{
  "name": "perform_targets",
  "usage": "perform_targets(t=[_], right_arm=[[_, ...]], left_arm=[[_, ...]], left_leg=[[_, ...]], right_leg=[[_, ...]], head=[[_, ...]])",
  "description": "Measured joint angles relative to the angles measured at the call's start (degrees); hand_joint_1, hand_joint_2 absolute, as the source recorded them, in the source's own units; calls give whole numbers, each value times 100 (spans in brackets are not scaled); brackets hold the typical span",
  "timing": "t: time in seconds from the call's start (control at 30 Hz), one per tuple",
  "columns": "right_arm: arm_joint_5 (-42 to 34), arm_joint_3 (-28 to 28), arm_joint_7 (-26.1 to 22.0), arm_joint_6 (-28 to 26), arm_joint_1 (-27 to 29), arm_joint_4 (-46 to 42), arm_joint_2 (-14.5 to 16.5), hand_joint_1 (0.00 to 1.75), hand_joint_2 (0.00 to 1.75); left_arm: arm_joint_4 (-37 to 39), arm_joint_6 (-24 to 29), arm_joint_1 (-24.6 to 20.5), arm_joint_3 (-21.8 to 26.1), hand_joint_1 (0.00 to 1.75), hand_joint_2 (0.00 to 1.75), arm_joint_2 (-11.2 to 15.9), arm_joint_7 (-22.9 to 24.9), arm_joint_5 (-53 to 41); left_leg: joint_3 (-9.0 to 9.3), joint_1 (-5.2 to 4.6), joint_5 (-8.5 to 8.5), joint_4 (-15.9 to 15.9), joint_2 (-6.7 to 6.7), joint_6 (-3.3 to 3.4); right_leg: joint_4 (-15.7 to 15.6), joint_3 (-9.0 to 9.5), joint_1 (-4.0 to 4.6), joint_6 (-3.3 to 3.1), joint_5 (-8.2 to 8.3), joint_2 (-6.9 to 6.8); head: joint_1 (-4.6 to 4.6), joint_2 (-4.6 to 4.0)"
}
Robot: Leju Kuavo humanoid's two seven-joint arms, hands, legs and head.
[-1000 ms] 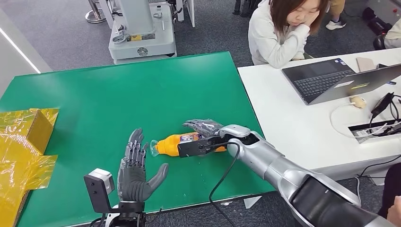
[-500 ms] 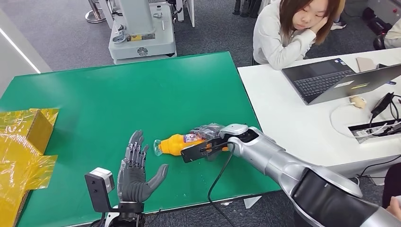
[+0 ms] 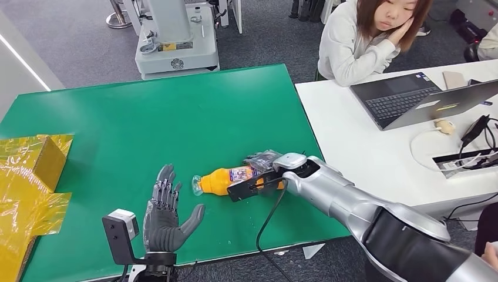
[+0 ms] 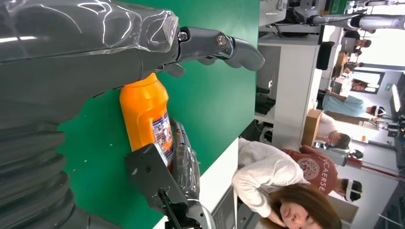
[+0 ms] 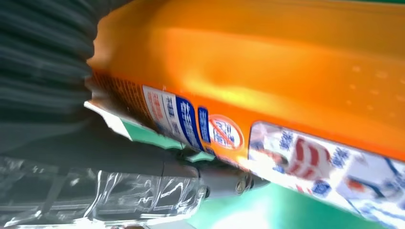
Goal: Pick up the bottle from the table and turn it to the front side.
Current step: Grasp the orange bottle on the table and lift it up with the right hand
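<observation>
Orange bottle [image 3: 220, 180] partly hidden inside right robot hand [image 3: 263, 168].

Bottle [image 3: 220, 180] on table [image 3: 147, 117], between left hand [image 3: 164, 211] and right hand [image 3: 264, 167]; box [image 3: 35, 158] far left.

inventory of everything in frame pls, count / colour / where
bottle: 1, orange with printed label, lying on its side near the table's front edge, cap toward the left robot hand
table: 1, green top, centre
yellow wrapped boxes: stack, count unclear, table's left edge
desk: 1, white, right of the table
laptop: 1, dark and grey, on the desk
cables: several, desk's right end
person: 1, pale top, seated behind the desk
machine base: 1, grey, floor behind the table
left robot hand: 1, dark grey, open, left of the bottle
right robot hand: 1, grey, wrapped around the bottle
</observation>
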Motion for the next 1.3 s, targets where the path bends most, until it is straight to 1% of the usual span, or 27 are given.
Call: perform_targets(t=[0.07, 0.1, 0.37, 0.57, 0.67, 0.73, 0.8, 0.9, 0.97, 1.03, 1.13, 1.2, 1.3], right_arm=[[86, 26, 105, -37, -4, -1, -13, 167, 175], [114, 34, 147, -49, -3, -3, -19, 175, 175], [155, 39, 325, -110, 18, -81, -74, 175, 175], [135, 31, 327, -43, 22, -109, -79, 175, 175], [11, 3, 233, -47, 40, -115, -80, 175, 175], [-317, -80, -19, -44, 95, -121, -81, 175, 175], [-866, -262, -466, -55, 247, -161, -90, 175, 175], [-1707, -625, -1197, -103, 632, -362, -113, 175, 175], [-2205, -810, -1519, -71, 929, -585, -133, 175, 175], [-2691, -972, -1724, -59, 1277, -852, -146, 175, 175], [-3307, -1253, -1891, -222, 1866, -1250, -146, 175, 175], [-3592, -1444, -1947, -331, 2206, -1450, -138, 175, 175], [-3817, -1668, -1991, -396, 2561, -1638, -102, 175, 175]], left_arm=[[0, 8, 11, 8, 0, 175, 1, -11, 12], [0, 9, 14, 9, 0, 175, 1, -12, 17], [0, -4, 25, 10, 0, 175, -1, -12, 41], [0, -13, 24, 10, 0, 175, -1, -11, 41], [0, -15, 25, 10, 0, 175, -3, -11, 40], [0, -17, 29, 10, 0, 175, -3, -12, 31], [-1, -14, 48, 9, 0, 175, -3, -14, -4], [-22, 1, 135, 8, 0, 175, -2, -21, -54], [-44, 6, 205, 8, 0, 175, -1, -26, -66], [-68, 22, 259, 8, 0, 175, -1, -46, -77], [-129, 66, 317, 6, 0, 175, -4, -89, -105], [-159, 115, 345, 4, 0, 175, -4, -108, -131], [-175, 175, 377, 4, 0, 175, -3, -127, -162]], left_leg=[[0, 0, 0, 0, 0, 0], [0, 0, 0, 0, 0, 0], [2, 0, 0, 0, 1, 0], [4, 0, 0, 0, 1, 0], [4, 0, 0, 0, 1, 0], [6, 0, 0, 0, 1, 0], [9, 1, 0, 0, 1, 0], [12, 3, -2, 0, 1, 1], [12, 4, -4, -1, 0, 2], [11, 5, -6, -1, 0, 3], [8, 7, -8, -2, -4, 3], [7, 7, -8, -2, -5, 3], [7, 7, -8, -2, -4, 3]], right_leg=[[0, 0, 0, 0, 0, 0], [0, 0, 0, 0, 0, 0], [0, 0, 0, 0, 0, 1], [0, 1, 0, 0, 0, 1], [0, 1, 0, 0, 0, 1], [0, 2, 0, 0, 0, 1], [-1, 4, 2, 0, 0, 2], [-3, 7, 3, 1, -3, 2], [-4, 8, 4, 1, -4, 1], [-4, 9, 6, 1, -5, 0], [-4, 11, 8, 1, -5, -4], [-4, 10, 8, 1, -5, -5], [-3, 10, 7, 1, -4, -4]], head=[[0, 0], [1, 0], [1, 0], [1, 0], [1, 0], [0, 0], [1, 0], [1, 0], [1, 0], [0, 0], [0, 0], [1, 0], [0, 0]])
